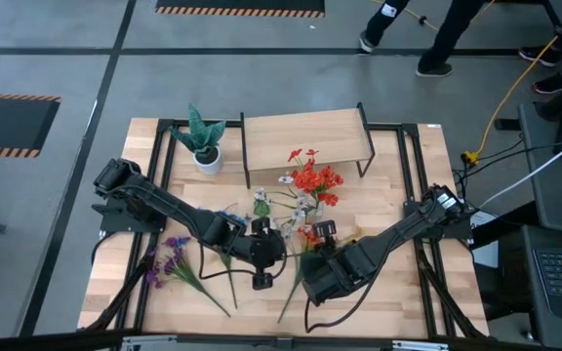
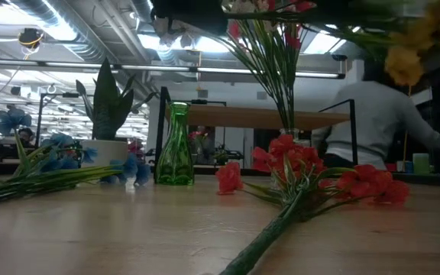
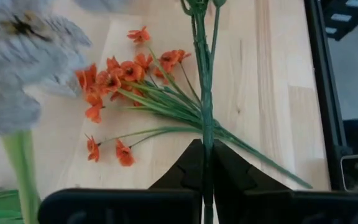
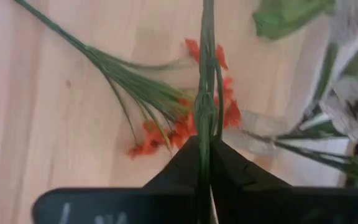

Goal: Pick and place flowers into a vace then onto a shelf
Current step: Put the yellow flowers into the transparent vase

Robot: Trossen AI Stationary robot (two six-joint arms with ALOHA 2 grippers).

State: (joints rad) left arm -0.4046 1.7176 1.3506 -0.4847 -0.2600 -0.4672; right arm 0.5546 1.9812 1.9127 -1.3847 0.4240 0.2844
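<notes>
Both grippers hang over the table's middle, each shut on a thin green stem. My left gripper [image 1: 261, 263] [image 3: 207, 155] is toward the left, my right gripper [image 1: 322, 244] [image 4: 207, 146] just right of it. Under them an orange sprig [image 3: 135, 74] [image 4: 179, 127] [image 2: 304, 168] lies flat on the tabletop. A green glass vase [image 2: 174, 145] stands upright on the table. A red bunch [image 1: 315, 180] and white blossoms [image 1: 283, 200] sit before the shelf [image 1: 305, 136]. Purple-blue flowers [image 1: 169, 258] lie at the left. My left gripper pinches one thin green stem [image 3: 207, 134] between its two fingers, and the stem runs on straight past the fingertips. It is lifted clear of the table, above the orange sprig. My right gripper pinches a bundle of thin green stems [image 4: 207, 121] between its two fingers, and they run on straight past the fingertips. They are held clear of the table, above the orange sprig.
A spiky green plant in a white pot [image 1: 205, 146] stands at the shelf's left end. Black frame rails [image 1: 408, 175] run along the table's sides. A person [image 2: 388, 122] stands beyond the far edge. Bare wood lies near the front right corner [image 1: 408, 302].
</notes>
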